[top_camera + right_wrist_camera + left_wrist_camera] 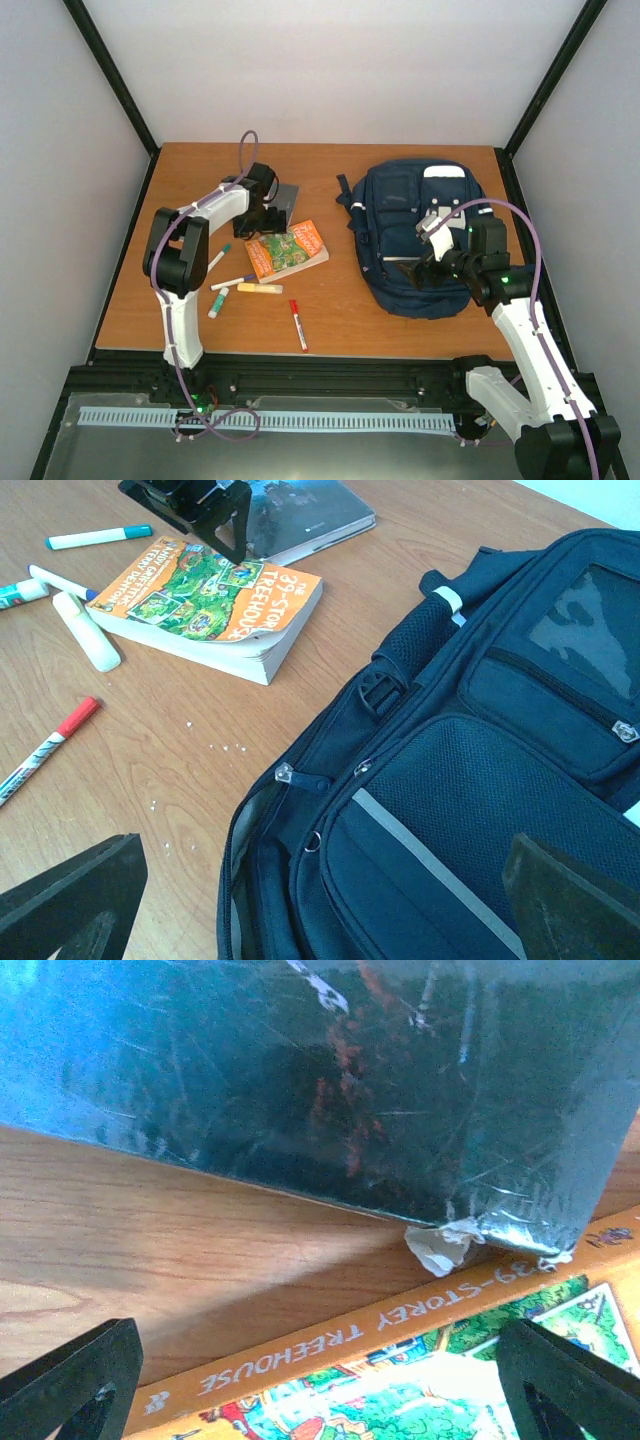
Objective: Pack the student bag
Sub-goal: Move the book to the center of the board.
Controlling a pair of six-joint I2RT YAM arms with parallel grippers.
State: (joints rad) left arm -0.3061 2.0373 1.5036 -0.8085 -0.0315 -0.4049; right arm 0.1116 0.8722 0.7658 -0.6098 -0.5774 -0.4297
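The left tool (pixel 265 215) is hanging with its jaws spread wide and gripping nothing, directly over two books near the far edge of the bench (pixel 350 310), left of its middle. In its wrist view, the thick orange paperback with a cartoon treehouse cover (pixel 400 1380) is lying just under the open jaws. The paperback's spine is running across the gap between them rather than along it. The glossy dark hardback-looking book (pixel 320 1080) is lying just beyond and appears to be overlapping the paperback's far corner.

The right tool (pixel 425 250) is also standing wide and empty, poised above the large navy blue fabric student bag (pixel 390 240). The bag is lying flat, front pockets up, by the bench's right edge. Its long axis is running from the far edge toward the near edge.

So the books are sitting to the left of the bag, a small gap away from it, with the left arm nearer them and the right arm nearer the bag. Whether the main zip (pixel 285 773) is parted enough to take a book is hard to judge, since only a sliver of light lining is showing.
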